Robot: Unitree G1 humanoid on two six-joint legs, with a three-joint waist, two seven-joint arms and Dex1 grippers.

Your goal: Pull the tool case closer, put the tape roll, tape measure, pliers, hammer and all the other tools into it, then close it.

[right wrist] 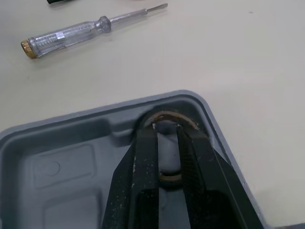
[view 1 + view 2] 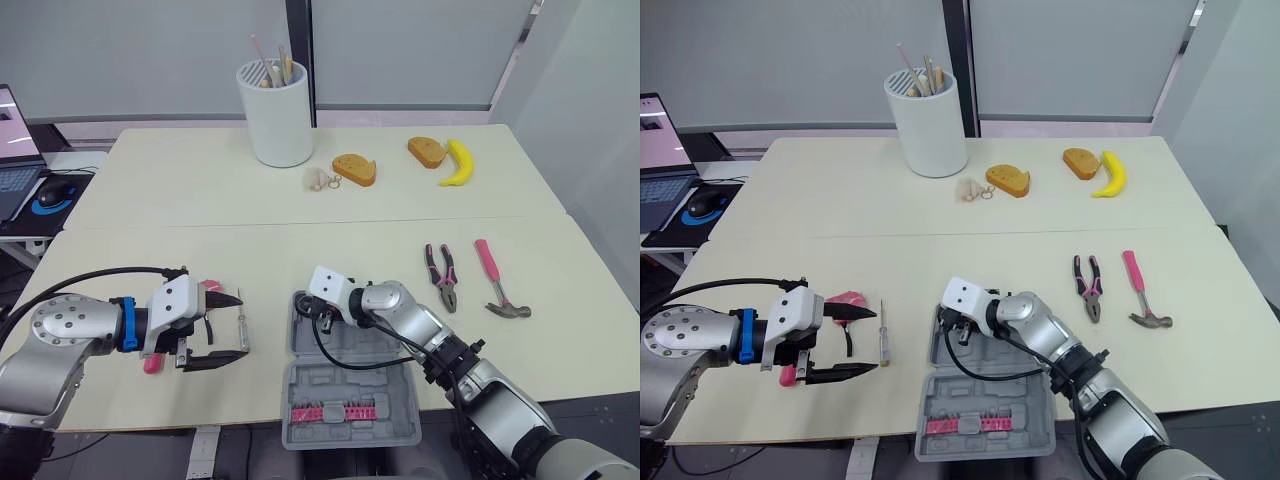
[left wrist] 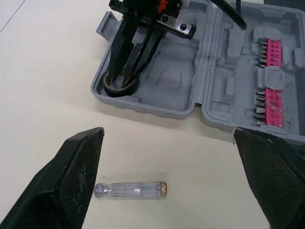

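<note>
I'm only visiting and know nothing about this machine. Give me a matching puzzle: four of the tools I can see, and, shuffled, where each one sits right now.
Things:
1 tape roll
2 clear-handled screwdriver
3 pliers
4 pink bit strip

Places:
A on the table beside the hammer
B in the tool case's near half
C on the table, left of the case
D in a corner of the case's far half

Pairs: 1-D, 2-C, 3-A, 4-B
</note>
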